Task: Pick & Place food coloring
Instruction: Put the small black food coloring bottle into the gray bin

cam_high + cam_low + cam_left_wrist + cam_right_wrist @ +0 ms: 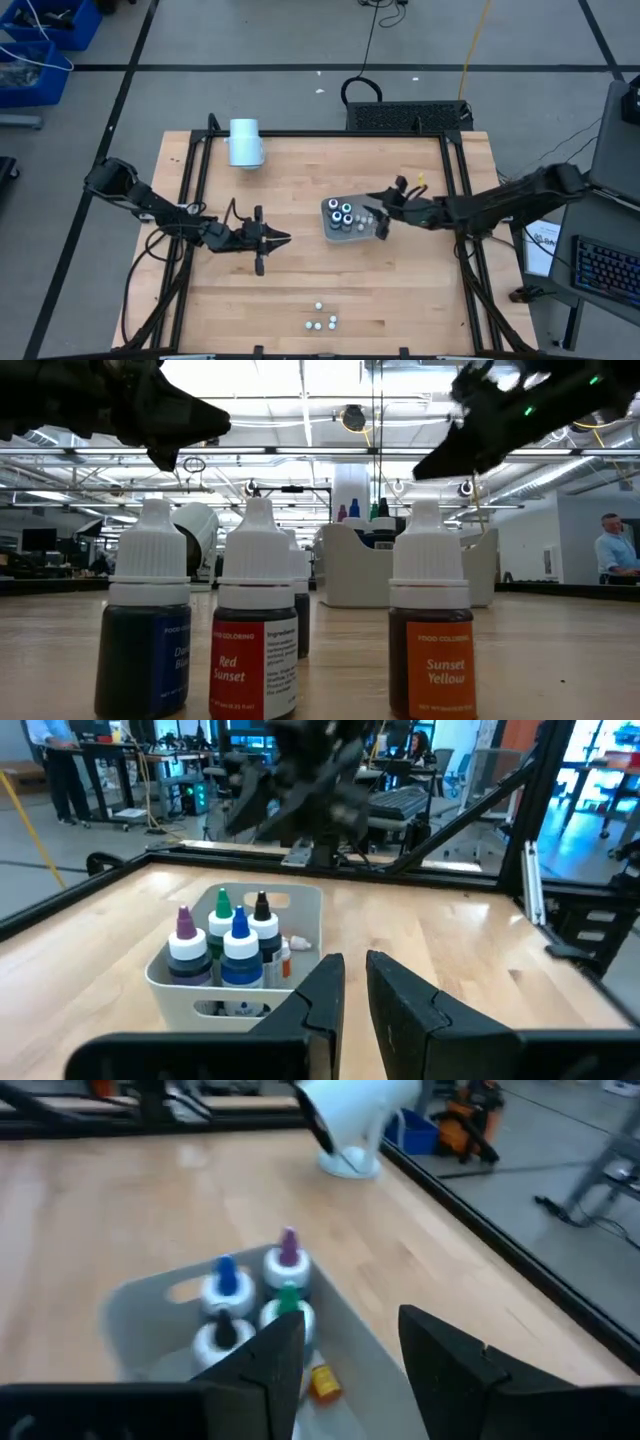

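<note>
Hovering over the right end of the grey tray (328, 212) at mid-table, the right hand (381, 222) has its fingers apart with nothing between them, and the tray below holds four dark food coloring bottles (342, 214) standing upright with blue, purple, green and black tips, plus a small orange-labelled one lying beside them (322, 1380). Five more small white-capped bottles (320, 320) stand in a loose group at the near edge of the wooden table (300, 270), well apart from the tray. Left of the tray, the left hand (284, 238) waits above the table with its fingers together and empty, while a pale blue cylinder (245, 142) lies at the far left.
</note>
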Controlling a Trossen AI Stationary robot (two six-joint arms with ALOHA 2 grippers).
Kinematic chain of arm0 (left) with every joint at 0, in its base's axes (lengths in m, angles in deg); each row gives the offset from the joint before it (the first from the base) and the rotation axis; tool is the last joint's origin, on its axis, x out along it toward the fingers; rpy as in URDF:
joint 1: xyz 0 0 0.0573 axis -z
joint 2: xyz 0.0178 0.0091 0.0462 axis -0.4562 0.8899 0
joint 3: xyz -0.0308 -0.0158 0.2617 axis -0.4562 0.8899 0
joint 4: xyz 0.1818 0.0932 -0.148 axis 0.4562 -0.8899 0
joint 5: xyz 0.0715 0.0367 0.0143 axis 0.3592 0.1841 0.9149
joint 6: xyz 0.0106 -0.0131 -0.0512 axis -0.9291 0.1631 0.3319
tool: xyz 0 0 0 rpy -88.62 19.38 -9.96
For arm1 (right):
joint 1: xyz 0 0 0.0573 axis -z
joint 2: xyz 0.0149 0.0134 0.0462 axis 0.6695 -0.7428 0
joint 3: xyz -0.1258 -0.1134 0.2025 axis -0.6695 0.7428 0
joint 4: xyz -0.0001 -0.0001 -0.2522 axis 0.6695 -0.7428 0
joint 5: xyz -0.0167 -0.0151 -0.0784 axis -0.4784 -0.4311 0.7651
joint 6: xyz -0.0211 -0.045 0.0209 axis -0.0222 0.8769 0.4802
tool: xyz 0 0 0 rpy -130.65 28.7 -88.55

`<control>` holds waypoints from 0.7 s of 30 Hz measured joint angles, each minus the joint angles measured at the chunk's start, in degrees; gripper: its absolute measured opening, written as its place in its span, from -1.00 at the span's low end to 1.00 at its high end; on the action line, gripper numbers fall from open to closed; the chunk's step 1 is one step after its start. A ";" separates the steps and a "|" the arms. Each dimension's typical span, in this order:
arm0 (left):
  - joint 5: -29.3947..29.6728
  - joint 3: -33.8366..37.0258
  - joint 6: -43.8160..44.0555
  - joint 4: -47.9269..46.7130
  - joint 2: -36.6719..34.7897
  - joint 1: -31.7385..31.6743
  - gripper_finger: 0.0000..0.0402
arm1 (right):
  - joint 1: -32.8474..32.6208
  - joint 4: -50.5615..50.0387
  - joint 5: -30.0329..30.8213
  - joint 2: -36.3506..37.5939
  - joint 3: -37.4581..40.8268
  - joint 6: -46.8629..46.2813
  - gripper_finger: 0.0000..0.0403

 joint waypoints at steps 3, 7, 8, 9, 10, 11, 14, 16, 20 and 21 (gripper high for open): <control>0.16 0.00 -0.46 -1.63 0.00 -0.17 -0.75 | -3.48 -1.19 0.03 4.86 0.02 2.41 -0.36; -0.56 0.02 -1.70 -2.25 0.00 -0.93 -0.75 | -9.04 -2.05 -1.97 7.71 0.00 4.15 -0.72; -1.87 0.02 -2.22 -2.82 0.00 -1.35 -0.75 | -10.38 -3.07 -3.44 7.69 0.06 3.83 -0.85; -3.72 0.02 -2.33 -3.41 0.00 -1.85 -0.75 | -11.68 -2.67 -4.43 7.24 0.66 3.01 -0.92; -5.63 0.02 -2.17 -3.73 0.00 -2.36 -0.75 | -12.98 -1.68 -4.70 6.52 1.48 1.80 -0.95; -7.33 0.02 -1.36 -3.92 0.00 -2.78 -0.75 | -14.25 -0.84 -5.11 5.73 2.28 0.60 -0.95; -8.87 0.02 2.74 -4.47 0.00 -3.11 -0.75 | -17.61 2.23 -8.01 3.26 4.77 -0.44 -0.98; -8.86 0.02 6.51 -5.41 0.00 -2.59 -0.75 | -20.34 5.06 -9.63 1.66 6.92 -1.85 -0.99; -8.75 0.02 10.97 -6.11 0.97 -0.38 -0.75 | -25.35 12.14 -10.73 -0.26 10.32 -0.98 -0.99; -8.23 0.01 11.07 -5.97 1.29 0.09 -0.75 | -26.19 13.53 -10.73 -0.48 11.12 0.20 -1.00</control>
